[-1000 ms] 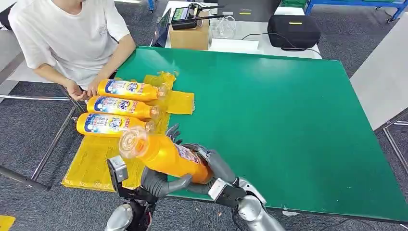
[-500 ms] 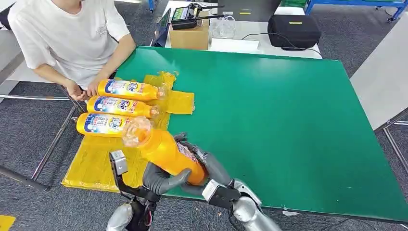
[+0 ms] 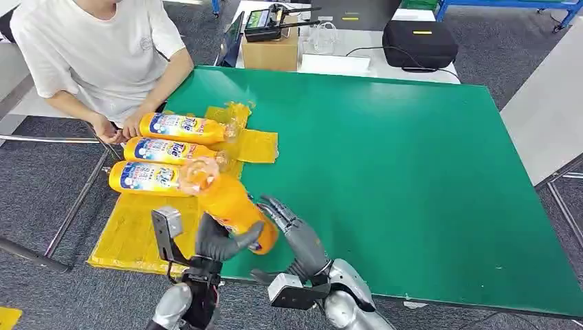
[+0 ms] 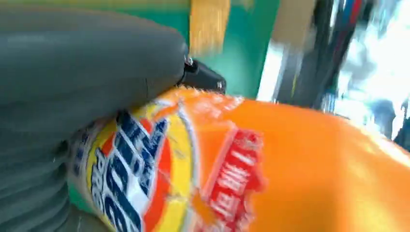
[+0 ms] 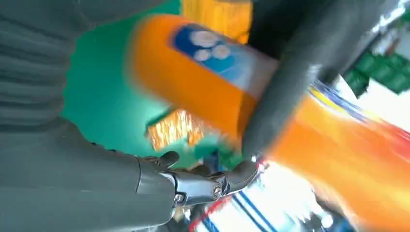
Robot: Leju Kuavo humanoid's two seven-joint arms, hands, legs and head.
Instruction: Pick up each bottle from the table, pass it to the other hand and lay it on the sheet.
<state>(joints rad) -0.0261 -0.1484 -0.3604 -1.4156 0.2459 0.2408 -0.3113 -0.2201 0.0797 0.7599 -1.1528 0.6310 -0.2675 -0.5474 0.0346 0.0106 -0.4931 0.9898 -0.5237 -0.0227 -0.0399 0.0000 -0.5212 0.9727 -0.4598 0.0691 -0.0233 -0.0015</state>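
My left hand (image 3: pixel 221 242) grips an orange bottle (image 3: pixel 230 206) around its lower body, holding it tilted above the table's near left corner with its clear cap (image 3: pixel 196 174) pointing toward the sheet. The left wrist view shows its label (image 4: pixel 232 169) close up under my thumb (image 4: pixel 87 72). My right hand (image 3: pixel 295 237) stands just right of the bottle's base, fingers spread, holding nothing. In the blurred right wrist view the bottle (image 5: pixel 193 77) lies beyond that hand (image 5: pixel 72 145). Three matching bottles (image 3: pixel 180 128) (image 3: pixel 170 151) (image 3: pixel 146 177) lie side by side on the yellow sheet (image 3: pixel 134 237).
A person in a white shirt sits at the table's left, hands (image 3: pixel 113 128) close to the farthest bottle. The green table (image 3: pixel 412 172) stretches out to the right. Behind it stand a cardboard box (image 3: pixel 271 51) and a black case (image 3: pixel 419 42).
The right hand has let go of the bottle and opened its fingers. The left hand has carried the bottle left and away from me, toward the sheet.
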